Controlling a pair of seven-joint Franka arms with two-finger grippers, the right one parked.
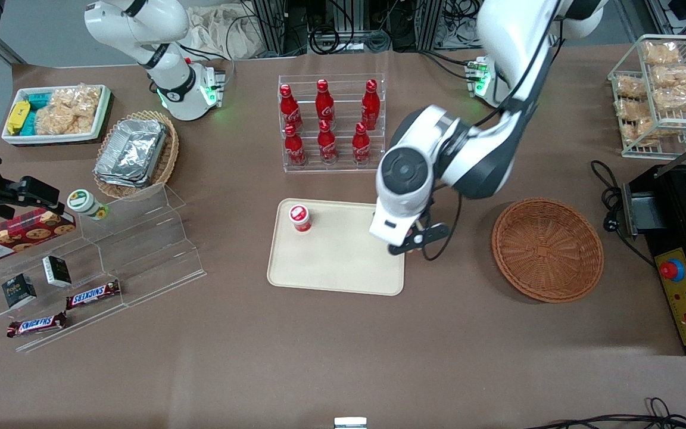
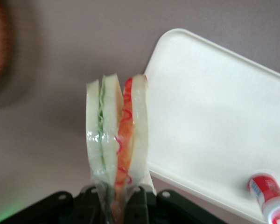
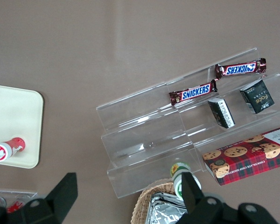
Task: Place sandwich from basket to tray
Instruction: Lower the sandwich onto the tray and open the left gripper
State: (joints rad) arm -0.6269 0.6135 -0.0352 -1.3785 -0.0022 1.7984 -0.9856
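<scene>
My left gripper point(image 2: 114, 199) is shut on the sandwich point(image 2: 116, 135), a wedge of pale bread in clear wrap with green and orange-red filling stripes. It holds the wedge by its narrow end, above the brown table just beside the rim of the cream tray point(image 2: 214, 112). In the front view the gripper point(image 1: 409, 241) hangs over the tray point(image 1: 337, 262) at the edge nearest the basket point(image 1: 547, 250), and the arm's wrist hides the sandwich. The round orange-brown basket holds nothing.
A small red-capped bottle point(image 1: 300, 217) stands on the tray toward the parked arm's end. A clear rack of red cola bottles point(image 1: 328, 122) stands farther from the camera than the tray. A black control box point(image 1: 685, 268) sits beside the basket.
</scene>
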